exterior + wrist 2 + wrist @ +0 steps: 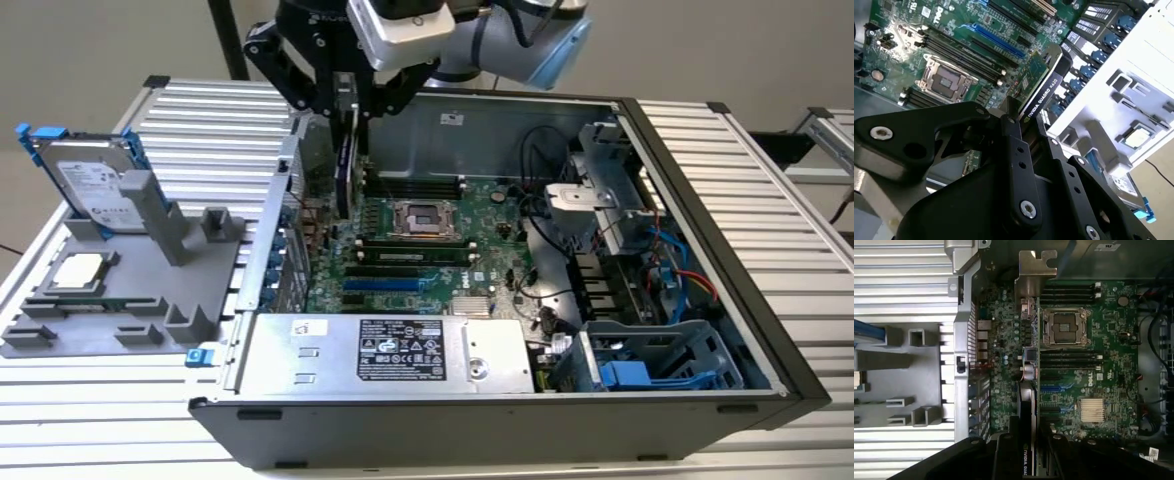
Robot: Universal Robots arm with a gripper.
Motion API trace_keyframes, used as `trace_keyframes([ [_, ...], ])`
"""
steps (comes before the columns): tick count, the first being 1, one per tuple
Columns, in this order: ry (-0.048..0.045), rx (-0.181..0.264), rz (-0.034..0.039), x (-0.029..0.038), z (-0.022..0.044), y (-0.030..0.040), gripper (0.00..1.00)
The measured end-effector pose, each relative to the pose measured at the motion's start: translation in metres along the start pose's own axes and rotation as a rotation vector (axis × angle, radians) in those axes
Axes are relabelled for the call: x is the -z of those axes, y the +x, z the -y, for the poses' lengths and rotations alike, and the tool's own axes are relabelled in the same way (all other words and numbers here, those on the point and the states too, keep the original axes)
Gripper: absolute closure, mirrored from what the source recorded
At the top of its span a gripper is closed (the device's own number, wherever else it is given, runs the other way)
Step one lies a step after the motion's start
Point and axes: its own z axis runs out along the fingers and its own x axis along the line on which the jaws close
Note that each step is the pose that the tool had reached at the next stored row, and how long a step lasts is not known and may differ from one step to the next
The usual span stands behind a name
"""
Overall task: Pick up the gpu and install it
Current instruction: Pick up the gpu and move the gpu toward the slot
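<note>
The gpu hangs on edge just above the motherboard, gripped firmly by the gripper, whose black fingers press on both faces of the card. In the second wrist view the gpu turns its green board towards the motherboard's empty CPU socket and its black shroud away from it. In the first wrist view the card runs edge-on along the side of the motherboard beside the rear ports, with its silver end bracket at the end far from the gripper. Whether the card touches a slot cannot be told. Blue expansion slots and a finned heat sink sit on the motherboard; a power supply lies along its edge inside the open computer case. Outside the case, off the motherboard's side on the exterior view's left, a grey fixture holds a hard drive and a CPU chip
</note>
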Motion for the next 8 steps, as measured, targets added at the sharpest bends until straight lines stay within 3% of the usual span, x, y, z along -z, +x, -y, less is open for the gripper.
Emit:
trace_keyframes([
  [8, -0.0001, 0.000, 0.0001, -0.0001, -0.0005, -0.0158, 1.00],
])
